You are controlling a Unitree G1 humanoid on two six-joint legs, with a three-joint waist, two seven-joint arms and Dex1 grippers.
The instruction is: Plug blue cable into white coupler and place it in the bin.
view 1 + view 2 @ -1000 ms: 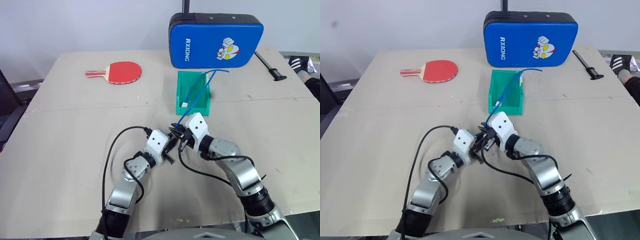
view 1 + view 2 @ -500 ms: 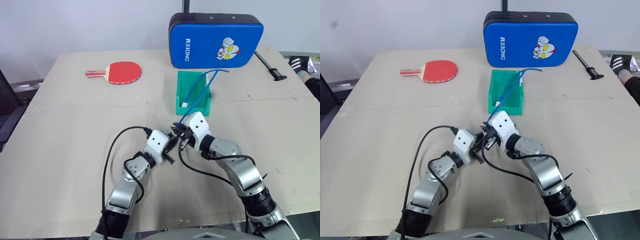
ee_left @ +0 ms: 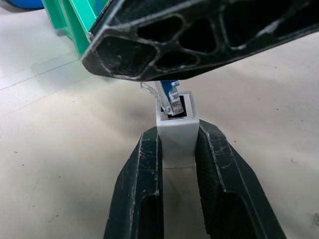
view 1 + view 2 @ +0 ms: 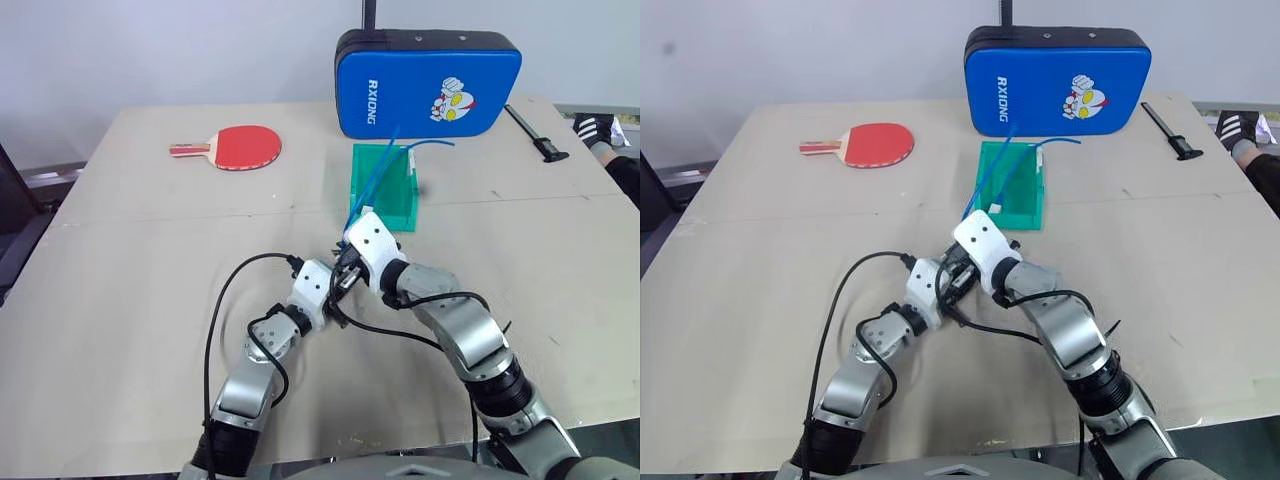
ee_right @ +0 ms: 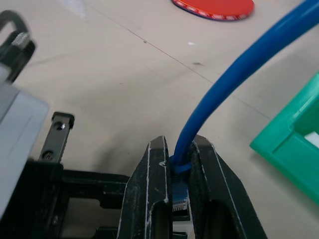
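Left gripper point(image 3: 178, 149) clamps the tiny white boxy plastic coupler point(image 3: 177, 133), just in front of the translucent green plastic bin point(image 4: 383, 186) on the beige tabletop point(image 4: 130, 260); right gripper point(image 5: 180, 164) pinches the thin bright-blue cable point(image 5: 234, 69) behind its plug; clear plug tip sits at the coupler's dark socket; cable runs back over the bin's rim; red paddle point(image 4: 240, 145) well left of bin.
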